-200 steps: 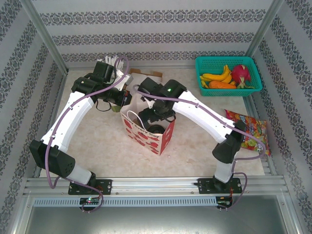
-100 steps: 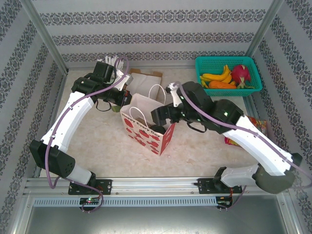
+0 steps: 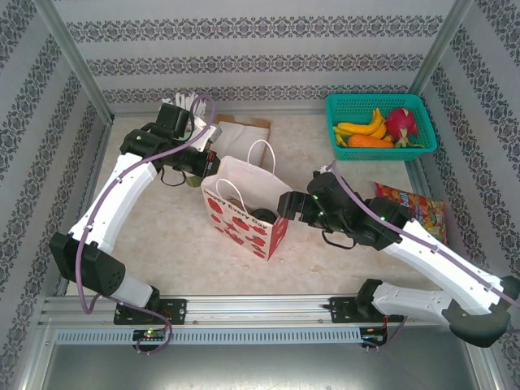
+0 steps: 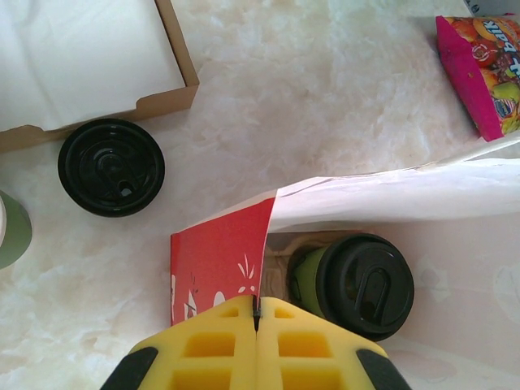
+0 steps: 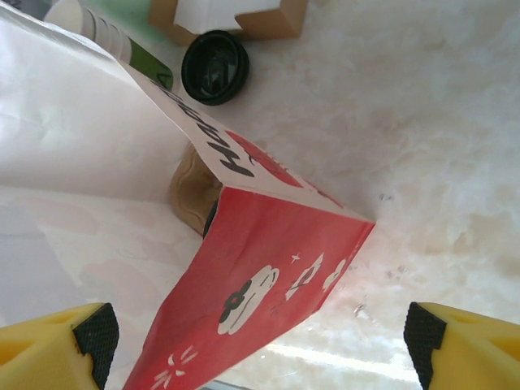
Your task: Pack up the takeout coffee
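First coffee cup (image 4: 357, 284) sat inside paper bag (image 3: 236, 221), mid-worktop. Second coffee cup (image 4: 111, 166) stood outside, toward far left corner beside cardboard box (image 4: 166, 101); not yet packed. Left gripper (image 4: 256, 313) was pinched shut on bag rim. Right gripper (image 3: 286, 203) gaped wide, empty, just beside bag.

From above, the paper bag (image 3: 240, 229) hides the coffee cup (image 3: 262, 214) below its lid; the frame edge crops a green cup (image 4: 10, 231).

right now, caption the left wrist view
left gripper pinches red-and-white paper bag; black-lidded olive-green paper cup inside, second black lid outside
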`<act>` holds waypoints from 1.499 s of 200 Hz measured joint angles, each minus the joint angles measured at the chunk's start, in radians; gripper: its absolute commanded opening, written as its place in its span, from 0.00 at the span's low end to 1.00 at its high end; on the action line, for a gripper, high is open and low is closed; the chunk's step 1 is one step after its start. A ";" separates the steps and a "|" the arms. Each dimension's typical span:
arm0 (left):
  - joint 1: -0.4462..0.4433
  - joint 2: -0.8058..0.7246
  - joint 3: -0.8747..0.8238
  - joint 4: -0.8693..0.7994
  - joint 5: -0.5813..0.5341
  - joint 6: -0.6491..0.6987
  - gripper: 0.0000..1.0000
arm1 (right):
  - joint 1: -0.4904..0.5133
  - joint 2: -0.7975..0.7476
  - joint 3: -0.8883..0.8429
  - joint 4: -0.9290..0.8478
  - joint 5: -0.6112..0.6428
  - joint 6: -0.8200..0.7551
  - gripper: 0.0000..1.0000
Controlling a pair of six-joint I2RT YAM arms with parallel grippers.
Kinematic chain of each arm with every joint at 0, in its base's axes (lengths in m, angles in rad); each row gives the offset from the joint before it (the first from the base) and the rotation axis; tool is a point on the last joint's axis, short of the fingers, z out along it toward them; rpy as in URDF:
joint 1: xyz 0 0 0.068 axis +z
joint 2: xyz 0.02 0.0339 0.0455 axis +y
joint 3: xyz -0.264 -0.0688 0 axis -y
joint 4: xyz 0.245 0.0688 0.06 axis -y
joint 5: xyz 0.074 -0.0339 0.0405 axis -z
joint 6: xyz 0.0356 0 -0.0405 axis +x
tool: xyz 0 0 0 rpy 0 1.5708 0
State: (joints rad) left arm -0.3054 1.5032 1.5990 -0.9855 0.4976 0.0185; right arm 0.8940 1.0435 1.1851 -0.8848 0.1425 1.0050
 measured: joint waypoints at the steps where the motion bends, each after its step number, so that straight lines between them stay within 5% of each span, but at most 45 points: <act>1: 0.000 0.000 0.000 0.000 0.000 0.000 0.00 | 0.000 0.001 0.000 0.001 0.000 0.002 0.89; 32: 0.000 0.000 0.000 0.006 0.000 0.000 0.00 | 0.027 0.089 0.045 0.016 -0.017 0.033 0.82; 71: 0.000 -0.001 0.000 0.006 0.000 -0.017 0.00 | 0.034 0.168 0.116 0.008 -0.032 0.026 0.50; 116: 0.000 -0.031 -0.015 0.007 0.000 -0.064 0.03 | 0.032 0.238 0.215 -0.071 -0.017 -0.024 0.25; 149: 0.000 -0.070 -0.020 0.013 0.007 -0.125 0.24 | -0.007 0.283 0.303 -0.126 -0.008 -0.107 0.08; 178: 0.000 -0.119 -0.043 0.031 0.016 -0.156 0.54 | -0.069 0.323 0.363 -0.156 0.000 -0.201 0.03; 226: 0.000 -0.214 -0.077 0.068 -0.067 -0.192 0.88 | -0.169 0.342 0.391 -0.179 -0.005 -0.324 0.00; 300: 0.060 -0.253 -0.102 0.177 -0.343 -0.325 1.00 | -0.216 0.426 0.441 -0.133 -0.018 -0.479 0.00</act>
State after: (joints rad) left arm -0.2459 1.2507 1.4971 -0.8089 0.1547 -0.3061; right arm 0.6777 1.4696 1.6257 -1.0180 0.1246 0.5259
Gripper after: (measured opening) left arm 0.990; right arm 0.059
